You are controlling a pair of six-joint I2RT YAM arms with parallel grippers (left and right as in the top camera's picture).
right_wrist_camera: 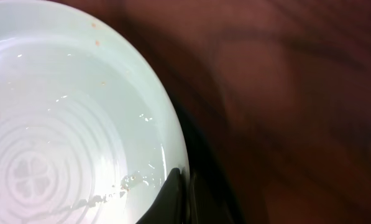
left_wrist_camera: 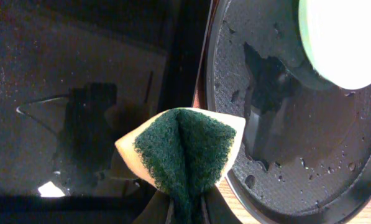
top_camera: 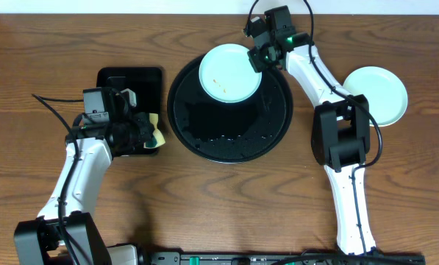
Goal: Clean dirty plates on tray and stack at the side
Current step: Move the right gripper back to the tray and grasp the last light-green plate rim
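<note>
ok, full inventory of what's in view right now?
smudged plate: 1, pale blue with orange specks, on the far part of the round tray
side plate: 1, pale blue, on the table at right, partly behind the right arm
round tray: 1, black, wet, table centre
rectangular tray: 1, black, left of the round tray
sponge: 1, yellow with green scrub face, at the rectangular tray's edge nearest the round tray
table: 1, brown wood
left gripper: 1, black, shut on the sponge
right gripper: 1, black, shut on the smudged plate's rim
</note>
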